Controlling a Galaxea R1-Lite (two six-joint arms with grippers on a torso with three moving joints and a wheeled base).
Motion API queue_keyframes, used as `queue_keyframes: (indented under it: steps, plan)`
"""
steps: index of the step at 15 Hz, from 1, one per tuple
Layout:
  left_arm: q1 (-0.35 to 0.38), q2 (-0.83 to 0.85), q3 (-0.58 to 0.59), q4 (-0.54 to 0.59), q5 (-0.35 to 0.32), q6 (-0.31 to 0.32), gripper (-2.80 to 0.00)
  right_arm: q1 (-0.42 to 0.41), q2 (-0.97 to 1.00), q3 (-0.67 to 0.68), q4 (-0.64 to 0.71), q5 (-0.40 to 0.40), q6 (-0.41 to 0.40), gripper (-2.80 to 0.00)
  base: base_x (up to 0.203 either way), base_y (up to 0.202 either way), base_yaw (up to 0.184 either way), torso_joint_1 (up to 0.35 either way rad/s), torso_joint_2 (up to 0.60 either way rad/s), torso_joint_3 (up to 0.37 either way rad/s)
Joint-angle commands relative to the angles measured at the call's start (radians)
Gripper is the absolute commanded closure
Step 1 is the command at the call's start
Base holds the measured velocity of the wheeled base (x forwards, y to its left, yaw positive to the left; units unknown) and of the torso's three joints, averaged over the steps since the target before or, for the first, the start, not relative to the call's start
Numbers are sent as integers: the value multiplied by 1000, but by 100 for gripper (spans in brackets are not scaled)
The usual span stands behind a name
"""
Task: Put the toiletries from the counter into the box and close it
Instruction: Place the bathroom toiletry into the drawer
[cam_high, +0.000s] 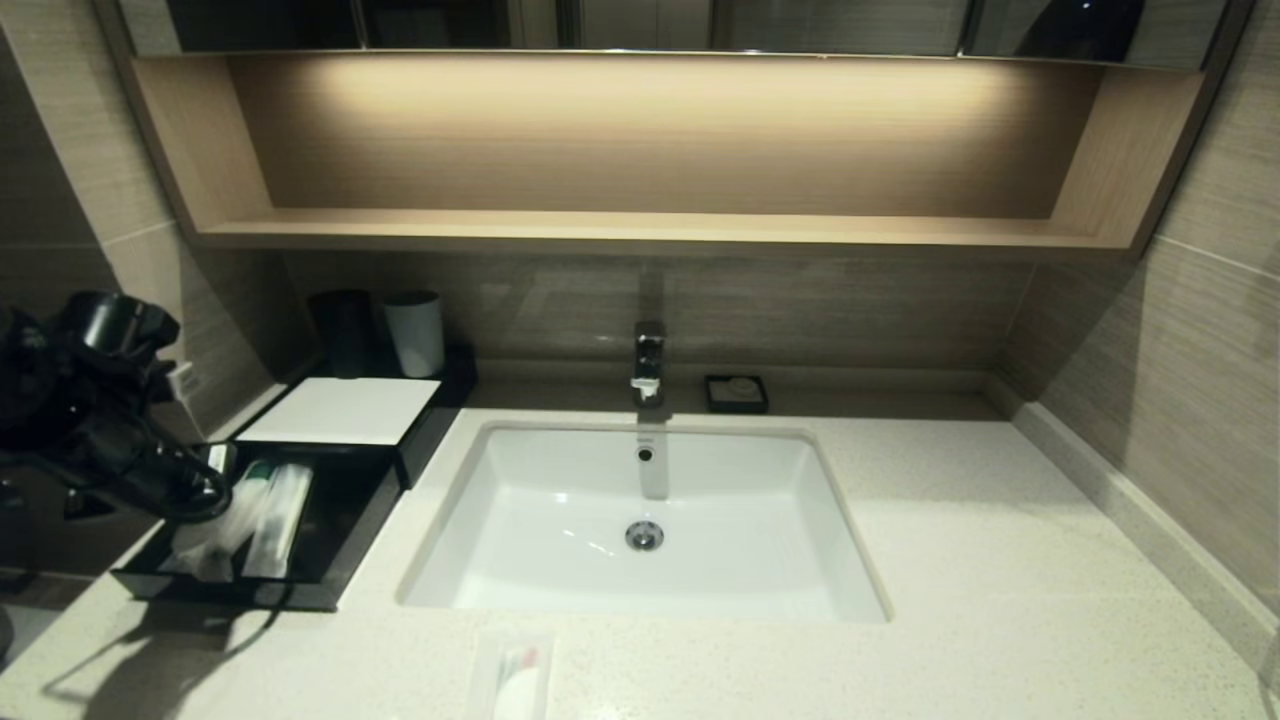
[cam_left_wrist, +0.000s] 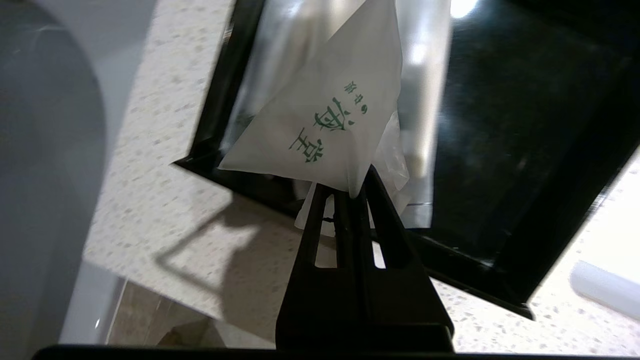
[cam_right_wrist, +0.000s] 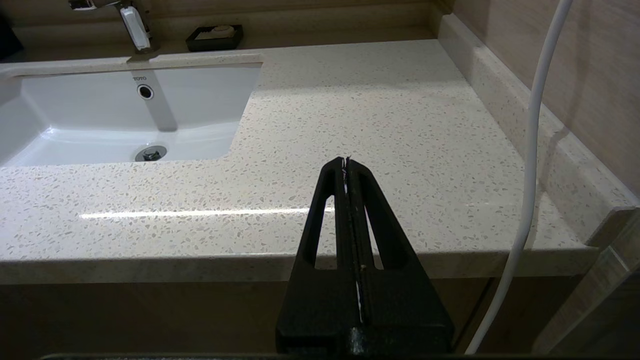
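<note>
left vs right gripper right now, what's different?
Left gripper is shut on a green-printed sachet, held over the open drawer of the box. Right gripper is shut on something thin, parked by the counter edge, right of the sink. Both are black, fingers together.

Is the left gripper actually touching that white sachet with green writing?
Touching. In the left wrist view the left gripper has its fingers closed on the lower corner of the sachet, which hangs pinched over the open box.

Box (cam_high: 330, 480) left of sink (cam_high: 640, 520); cups (cam_high: 415, 330) behind box.
</note>
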Motion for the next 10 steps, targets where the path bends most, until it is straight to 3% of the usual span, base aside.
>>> queue_keyframes:
  steps: [1, 6, 10]
  plan:
    - [-2, 49, -25, 4, -89, 23, 0, 0, 2, 0, 0, 0, 1, 0, 0, 0, 0, 0, 0, 0]
    - [-5, 96, -28, 31, -238, 78, 0, 0, 2, 0, 0, 0, 1, 0, 0, 0, 0, 0, 0, 0]
    - [-25, 111, -27, 76, -306, 81, 0, 0, 2, 0, 0, 0, 1, 0, 0, 0, 0, 0, 0, 0]
